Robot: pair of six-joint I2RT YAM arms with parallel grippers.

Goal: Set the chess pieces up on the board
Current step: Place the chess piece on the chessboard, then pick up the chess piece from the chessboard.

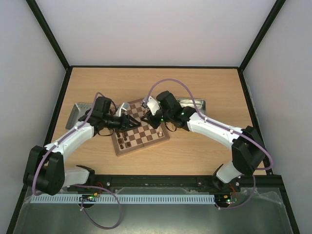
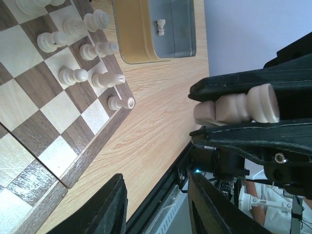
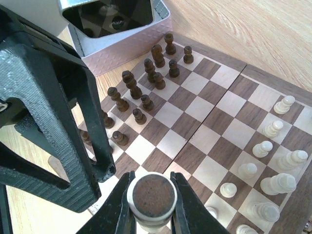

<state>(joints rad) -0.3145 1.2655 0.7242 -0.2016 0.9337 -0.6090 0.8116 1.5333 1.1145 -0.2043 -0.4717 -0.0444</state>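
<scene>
Jaws of left gripper [image 2: 199,113] are open and empty. The right gripper [image 3: 152,181] is clamped on a cream piece [image 3: 152,196], felt base facing the camera, bottom centre, over the board's squares. Pale chessmen [image 3: 273,129] fill the right side and dark chessmen [image 3: 146,83] the upper left by the tin [image 3: 122,41], so likely best: turn the held piece upright, pick a vacant square in the pale ranks, descend straight without clipping neighbours, release once the base sits flat.
</scene>
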